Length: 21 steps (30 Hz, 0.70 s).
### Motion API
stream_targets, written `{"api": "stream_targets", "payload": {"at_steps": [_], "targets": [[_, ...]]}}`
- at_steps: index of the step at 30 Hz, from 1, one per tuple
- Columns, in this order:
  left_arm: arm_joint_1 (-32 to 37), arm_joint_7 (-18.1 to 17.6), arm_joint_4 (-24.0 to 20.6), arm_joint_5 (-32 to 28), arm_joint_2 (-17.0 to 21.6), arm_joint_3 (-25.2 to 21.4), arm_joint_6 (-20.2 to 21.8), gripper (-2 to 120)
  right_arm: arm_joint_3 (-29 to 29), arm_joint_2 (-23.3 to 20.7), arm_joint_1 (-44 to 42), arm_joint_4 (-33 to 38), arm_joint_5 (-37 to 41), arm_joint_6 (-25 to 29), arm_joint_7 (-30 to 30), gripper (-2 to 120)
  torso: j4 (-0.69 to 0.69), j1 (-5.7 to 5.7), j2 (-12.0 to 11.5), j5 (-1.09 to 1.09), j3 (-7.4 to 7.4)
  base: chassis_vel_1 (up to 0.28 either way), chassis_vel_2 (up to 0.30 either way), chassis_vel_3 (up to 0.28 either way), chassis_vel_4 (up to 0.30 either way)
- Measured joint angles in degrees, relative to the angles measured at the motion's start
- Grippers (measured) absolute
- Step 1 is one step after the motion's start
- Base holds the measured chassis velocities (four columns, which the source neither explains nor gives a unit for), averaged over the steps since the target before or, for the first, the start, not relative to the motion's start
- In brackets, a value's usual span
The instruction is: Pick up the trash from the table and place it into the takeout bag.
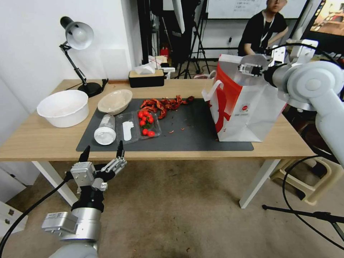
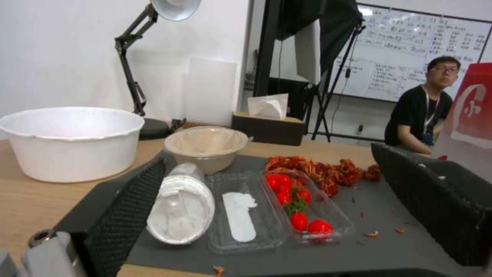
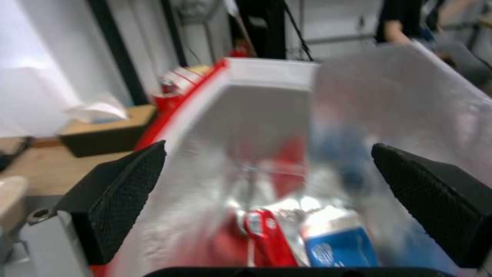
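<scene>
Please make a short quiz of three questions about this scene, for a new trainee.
1. True or false: the right gripper is open over the mouth of the takeout bag.
2. Which item lies on its side on the mat? A) clear plastic tumbler B) beige bowl C) white basin
3. Fill in: the left gripper is open at the table's ____ edge.

Key: 1 true; 2 A; 3 near.
</scene>
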Motion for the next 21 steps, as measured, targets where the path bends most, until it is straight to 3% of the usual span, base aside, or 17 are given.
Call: {"api": "stream_targets", "payload": {"at_steps": [10, 13, 14, 18, 19, 21], "targets": [[0.1, 0.1, -0.3, 0.0, 0.2, -0.1, 0.0, 100, 0.6, 0.1, -0.7, 2.4, -0.9, 0.1, -0.9, 100, 0.00, 0.01, 0.0, 0.00, 0.00, 0.000, 0.000, 0.000, 0.000], [0.2, 0.1, -0.4, -0.2, 0.3, -0.1, -0.1, 100, 2.1, -1.0, -4.5, 6.6, -7.1, 2.6, -10.6, 100, 0.00, 0.00, 0.0, 0.00, 0.00, 0.000, 0.000, 0.000, 0.000], [0.2, 0.1, -0.4, -0.2, 0.3, -0.1, -0.1, 100, 2.1, -1.0, -4.5, 6.6, -7.1, 2.6, -10.6, 100, 0.00, 0.00, 0.0, 0.00, 0.00, 0.000, 0.000, 0.000, 0.000], [0.5, 0.2, -0.4, -0.3, 0.7, 0.0, -0.3, 100, 3.2, -4.0, -14.1, 12.2, -28.0, 18.6, -26.1, 100, -0.03, -0.01, 0.0, 0.03, 0.00, 0.000, 0.000, 0.000, 0.000], [0.5, 0.2, -0.4, -0.3, 0.7, 0.0, -0.3, 100, 3.2, -4.0, -14.1, 12.2, -28.0, 18.6, -26.1, 100, -0.03, -0.01, 0.0, 0.03, 0.00, 0.000, 0.000, 0.000, 0.000], [0.7, 0.3, -0.5, -0.3, 0.9, 0.2, -0.5, 100, 4.3, -4.9, -17.4, 14.5, -32.2, 25.3, -27.8, 100, 0.01, -0.01, 0.0, 0.00, 0.00, 0.000, 0.000, 0.000, 0.000]]}}
